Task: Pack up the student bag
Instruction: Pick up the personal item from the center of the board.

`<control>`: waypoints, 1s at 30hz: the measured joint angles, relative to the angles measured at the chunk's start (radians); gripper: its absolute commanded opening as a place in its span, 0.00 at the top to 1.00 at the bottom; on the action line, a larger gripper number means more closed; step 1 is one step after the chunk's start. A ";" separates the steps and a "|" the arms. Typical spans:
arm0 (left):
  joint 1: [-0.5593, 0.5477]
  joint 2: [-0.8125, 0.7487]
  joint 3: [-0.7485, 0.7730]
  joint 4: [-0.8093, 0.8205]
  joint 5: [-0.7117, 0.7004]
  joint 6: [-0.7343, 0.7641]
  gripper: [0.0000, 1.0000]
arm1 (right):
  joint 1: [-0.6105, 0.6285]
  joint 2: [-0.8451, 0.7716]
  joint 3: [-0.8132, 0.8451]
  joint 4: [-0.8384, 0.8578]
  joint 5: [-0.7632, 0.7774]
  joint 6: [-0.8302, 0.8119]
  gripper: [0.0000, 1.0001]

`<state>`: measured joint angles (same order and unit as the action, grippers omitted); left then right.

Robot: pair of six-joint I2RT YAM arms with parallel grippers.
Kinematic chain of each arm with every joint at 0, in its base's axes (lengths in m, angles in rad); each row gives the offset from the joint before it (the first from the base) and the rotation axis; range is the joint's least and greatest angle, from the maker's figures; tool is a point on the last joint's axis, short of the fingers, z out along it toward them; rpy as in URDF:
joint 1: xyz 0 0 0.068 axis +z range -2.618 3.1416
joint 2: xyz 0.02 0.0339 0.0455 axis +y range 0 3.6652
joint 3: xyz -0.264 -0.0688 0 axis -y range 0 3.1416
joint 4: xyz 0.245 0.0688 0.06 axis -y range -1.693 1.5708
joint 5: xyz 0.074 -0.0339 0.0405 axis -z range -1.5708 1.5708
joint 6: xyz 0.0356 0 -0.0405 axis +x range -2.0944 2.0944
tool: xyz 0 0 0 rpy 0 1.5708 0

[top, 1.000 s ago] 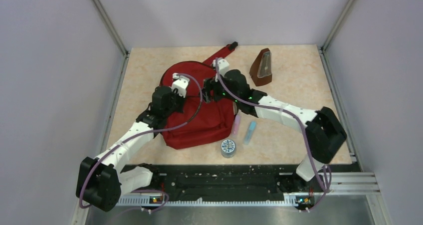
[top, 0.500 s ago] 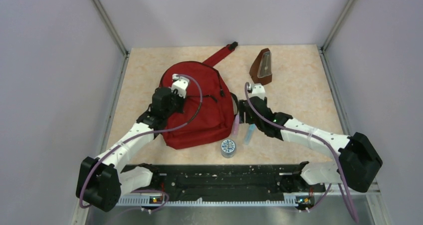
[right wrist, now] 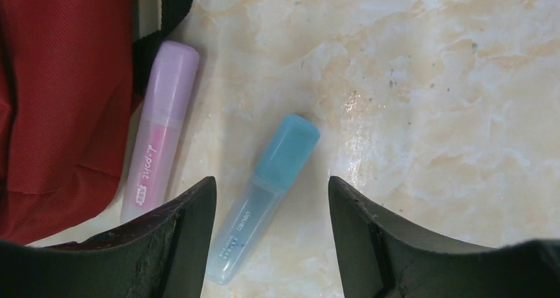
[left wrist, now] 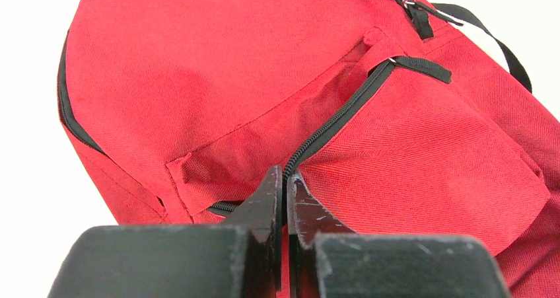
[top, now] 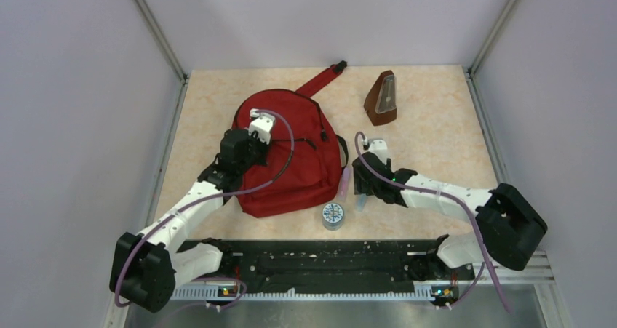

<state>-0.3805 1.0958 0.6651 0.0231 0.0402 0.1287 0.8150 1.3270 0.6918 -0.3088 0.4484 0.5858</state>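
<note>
Your left hand (left wrist: 284,176) is clenched shut right at the pocket zipper (left wrist: 330,123) on the bag (top: 291,168), which lies flat on the table (top: 436,132), left of middle. Can't tell if it's actually pinching anything there. Your right hand (right wrist: 271,182) is spread open over the blue pen (right wrist: 261,199), one finger either side, a gap on both. The pink pen (right wrist: 158,152) lies just beside it, against the bag's edge.
</note>
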 measured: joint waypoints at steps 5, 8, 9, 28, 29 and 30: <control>0.000 -0.016 -0.007 0.000 0.002 0.000 1.00 | 0.000 0.066 0.000 0.000 -0.006 0.015 0.38; 0.000 -0.020 -0.010 0.000 0.004 0.000 1.00 | 0.000 0.071 0.000 -0.005 -0.005 0.026 0.38; 0.000 -0.020 -0.011 0.001 0.004 0.000 1.00 | 0.000 0.071 0.000 -0.004 -0.005 0.029 0.37; 0.000 -0.020 -0.014 0.002 0.005 0.000 1.00 | -0.021 0.215 0.026 0.203 -0.054 0.021 0.51; 0.000 -0.019 -0.014 0.002 0.005 0.000 1.00 | -0.021 0.221 0.031 0.207 -0.054 0.018 0.51; 0.000 -0.019 -0.014 0.003 0.005 0.001 1.00 | -0.021 0.224 0.031 0.213 -0.053 0.017 0.52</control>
<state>-0.3805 1.0767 0.6514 0.0257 0.0456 0.1295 0.7937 1.5509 0.7231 -0.0956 0.3954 0.6025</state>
